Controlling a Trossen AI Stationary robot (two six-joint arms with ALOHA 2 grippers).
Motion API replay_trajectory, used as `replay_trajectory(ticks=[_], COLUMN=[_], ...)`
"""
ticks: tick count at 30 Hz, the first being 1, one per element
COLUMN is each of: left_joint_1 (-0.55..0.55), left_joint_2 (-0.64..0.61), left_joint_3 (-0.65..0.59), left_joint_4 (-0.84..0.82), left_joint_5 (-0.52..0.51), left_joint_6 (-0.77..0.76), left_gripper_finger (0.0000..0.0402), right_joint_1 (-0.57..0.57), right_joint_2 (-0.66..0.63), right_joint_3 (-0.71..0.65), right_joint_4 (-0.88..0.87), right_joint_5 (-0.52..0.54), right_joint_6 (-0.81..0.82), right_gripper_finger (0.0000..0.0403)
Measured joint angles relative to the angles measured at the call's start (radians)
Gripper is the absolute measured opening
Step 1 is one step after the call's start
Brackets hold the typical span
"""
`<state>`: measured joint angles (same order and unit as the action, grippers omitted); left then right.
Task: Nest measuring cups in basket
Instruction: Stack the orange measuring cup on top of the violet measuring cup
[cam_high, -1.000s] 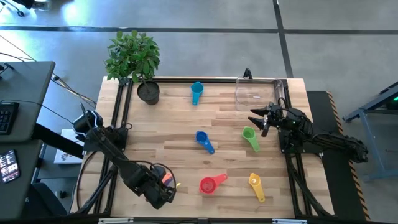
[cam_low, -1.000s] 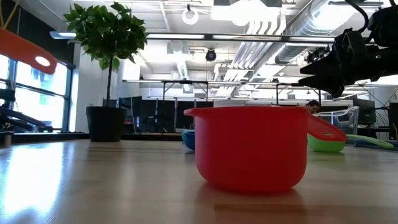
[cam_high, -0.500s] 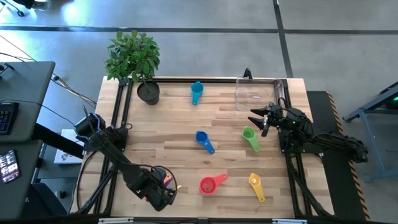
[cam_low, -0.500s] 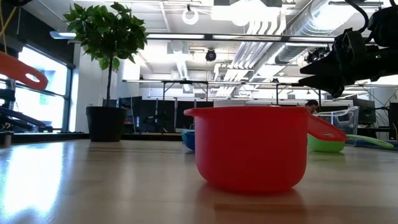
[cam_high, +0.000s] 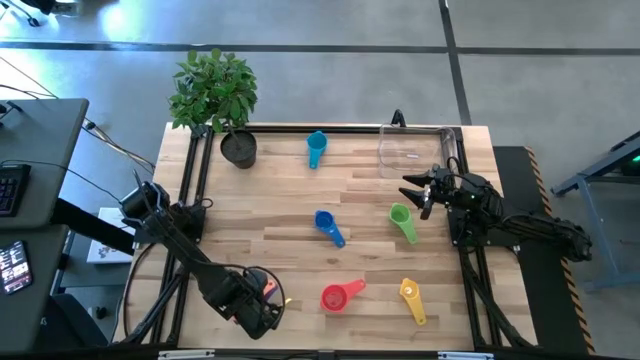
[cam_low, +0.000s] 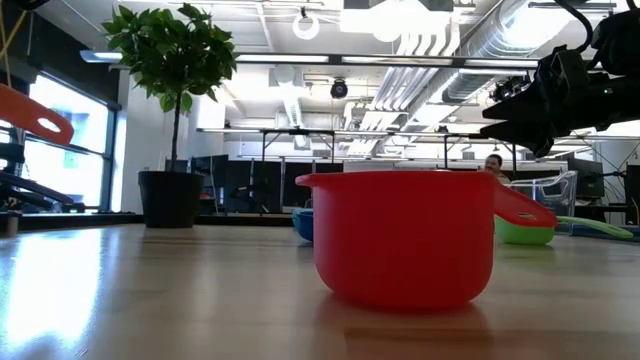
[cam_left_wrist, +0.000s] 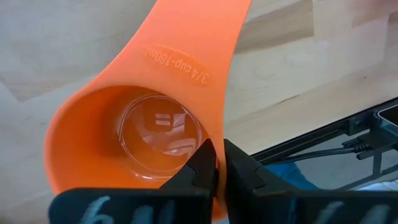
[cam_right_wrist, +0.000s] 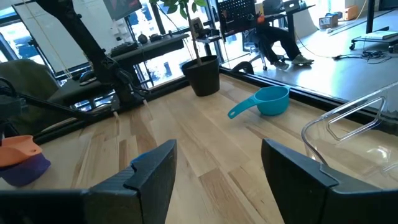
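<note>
Carrying the orange measuring cup (cam_left_wrist: 134, 118) well means keeping its bowl level and swinging it wide of the red cup (cam_high: 340, 296) on the way to the clear basket (cam_high: 412, 150) at the far right corner of the surface (cam_high: 290, 210). The left claw (cam_left_wrist: 217, 165) is clamping the orange cup's rim, low near the front-left corner, wrist angled downward. The right claw (cam_right_wrist: 214, 168) is hovering with fingers spread beside the green cup (cam_high: 402, 221), just in front of the basket. Blue (cam_high: 327, 226), yellow (cam_high: 411, 298) and teal (cam_high: 316, 147) cups are lying apart on the surface.
</note>
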<state>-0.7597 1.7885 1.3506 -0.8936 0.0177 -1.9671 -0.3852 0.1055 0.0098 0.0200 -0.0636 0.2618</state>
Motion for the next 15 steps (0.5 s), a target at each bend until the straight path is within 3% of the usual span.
replay_trajectory(ticks=[6,15], left_joint_1=[0.0,0.0], left_joint_2=[0.0,0.0], left_joint_3=[0.0,0.0], left_joint_4=[0.001,0.001], left_joint_5=[-0.001,-0.001], left_joint_6=[0.041,0.05], left_gripper_finger=[0.0011,0.0067], right_joint_1=[0.0,0.0], right_joint_2=[0.0,0.0], right_joint_3=[0.0,0.0], right_joint_4=[0.0,0.0], right_joint_5=[0.0,0.0], right_joint_6=[0.0,0.0], right_gripper_finger=[0.0225,0.0225])
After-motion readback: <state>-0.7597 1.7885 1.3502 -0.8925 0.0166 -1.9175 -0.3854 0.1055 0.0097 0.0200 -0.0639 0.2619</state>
